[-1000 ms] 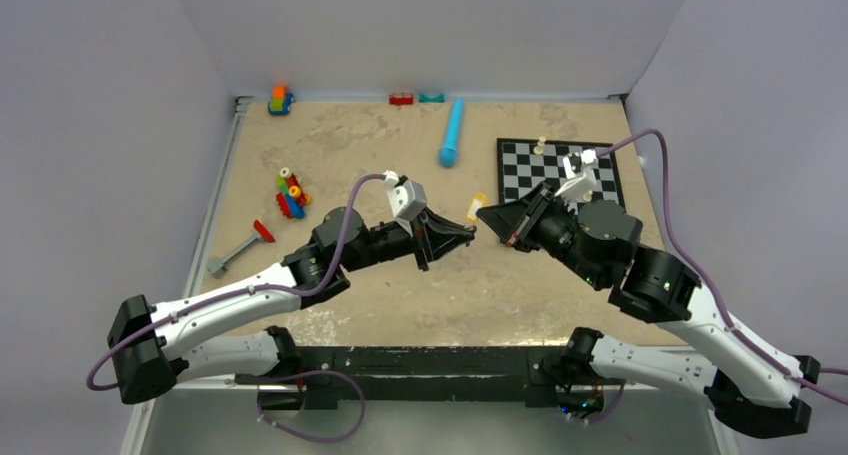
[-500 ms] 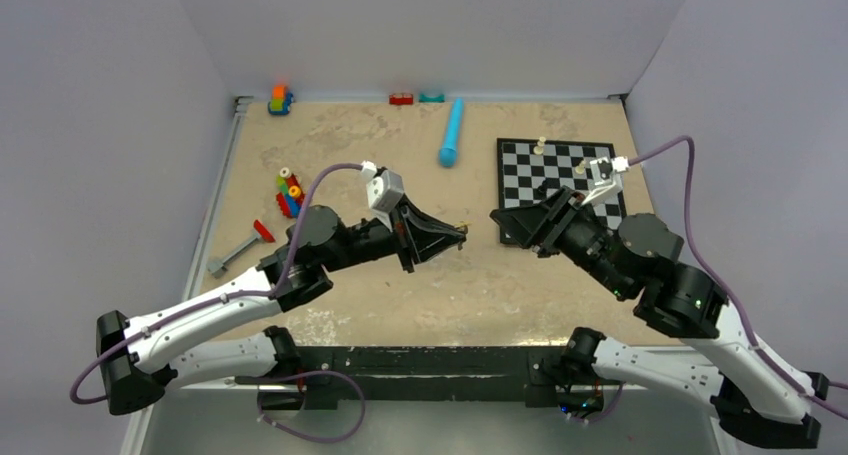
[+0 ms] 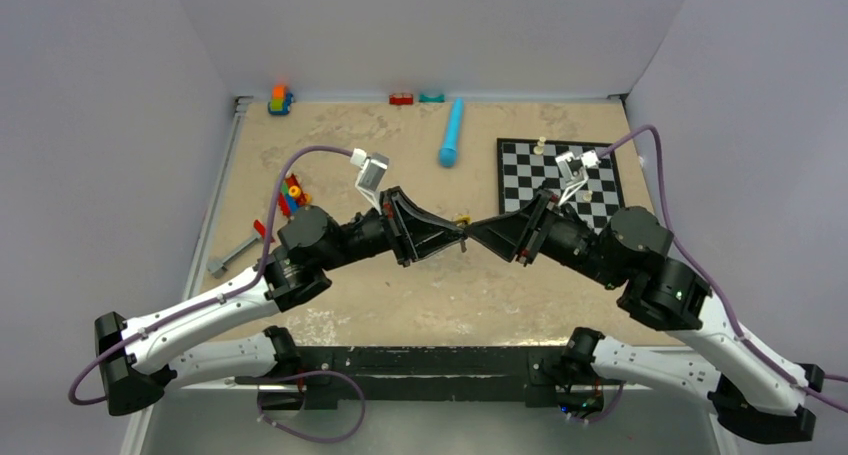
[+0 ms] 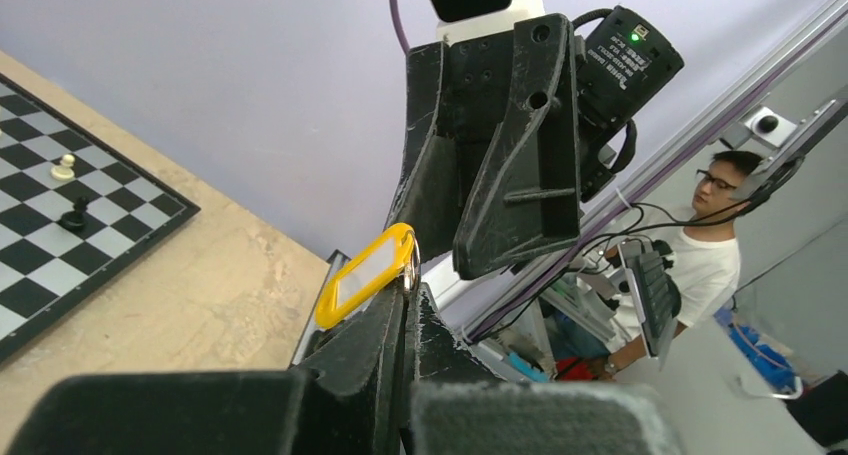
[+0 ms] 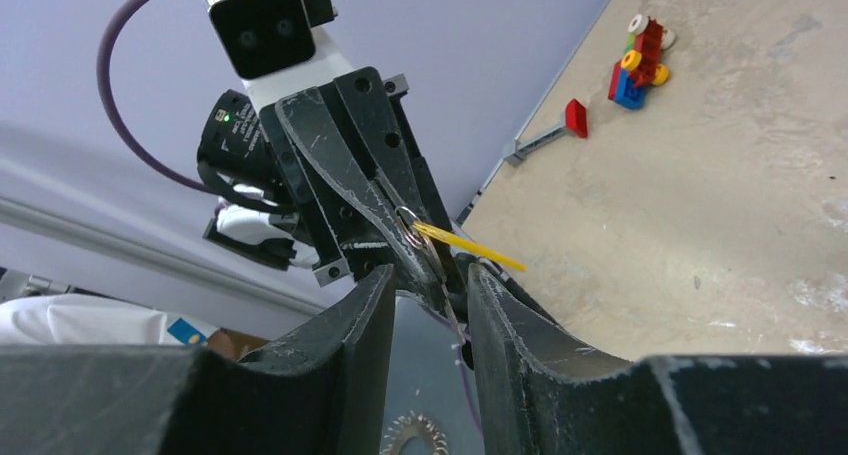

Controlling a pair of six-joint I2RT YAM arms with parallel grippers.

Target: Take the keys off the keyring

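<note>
Beige mottled table [image 3: 450, 305], lilac walls. Mid-air over its centre, the left end effector [image 3: 463, 237] is clamped on the small metal keyring [image 5: 408, 227] with its flat yellow plastic tag [image 4: 365, 275]. The right end effector [image 5: 425, 285] is part-open, straddling those tips. Cannot make out the keys. Judgement: pinch one key only, then work it along the coil.

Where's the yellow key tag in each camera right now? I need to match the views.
Top external: yellow key tag mid-table, where the two arms meet.
Left wrist: tag at centre, just above its own fingertips.
Right wrist: tag at centre, a thin yellow edge.
Shared landmark: left gripper, shut at the tag.
</note>
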